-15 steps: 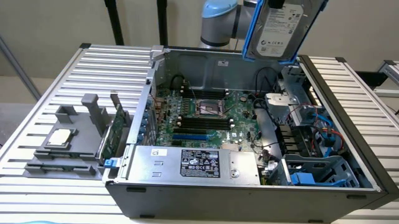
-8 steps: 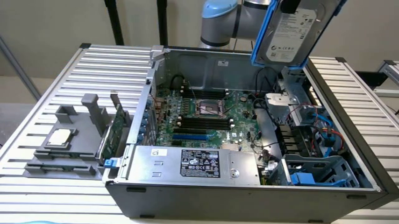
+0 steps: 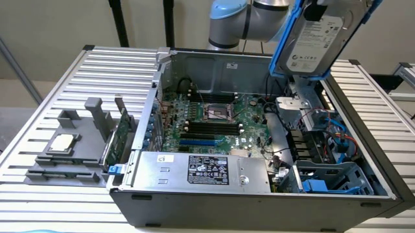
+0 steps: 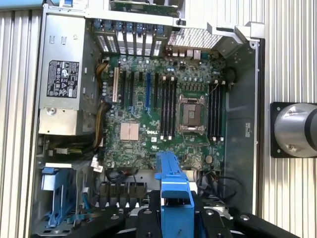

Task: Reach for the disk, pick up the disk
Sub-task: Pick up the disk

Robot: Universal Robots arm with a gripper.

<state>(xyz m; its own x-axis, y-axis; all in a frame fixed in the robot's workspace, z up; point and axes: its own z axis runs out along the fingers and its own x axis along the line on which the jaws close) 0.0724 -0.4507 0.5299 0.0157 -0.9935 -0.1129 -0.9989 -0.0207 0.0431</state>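
The disk [image 3: 318, 41], a silver-grey hard drive with a white label and bright blue side rails, hangs tilted in the air above the far right corner of the open computer case [image 3: 259, 204]. My gripper [image 3: 321, 8] is at its upper end, shut on it. In the wrist view the disk's blue rail [image 4: 173, 183] stands edge-on between my black fingers [image 4: 143, 220], with the motherboard [image 4: 163, 109] far below.
Inside the case lie the motherboard [image 3: 211, 119], a silver power supply with a black label [image 3: 204, 170] and a blue drive cage [image 3: 324, 182]. A small silver chip [image 3: 61, 142] rests on a grey holder on the ribbed table at the exterior view's left. The arm's base [image 4: 294, 129] is beside the case.
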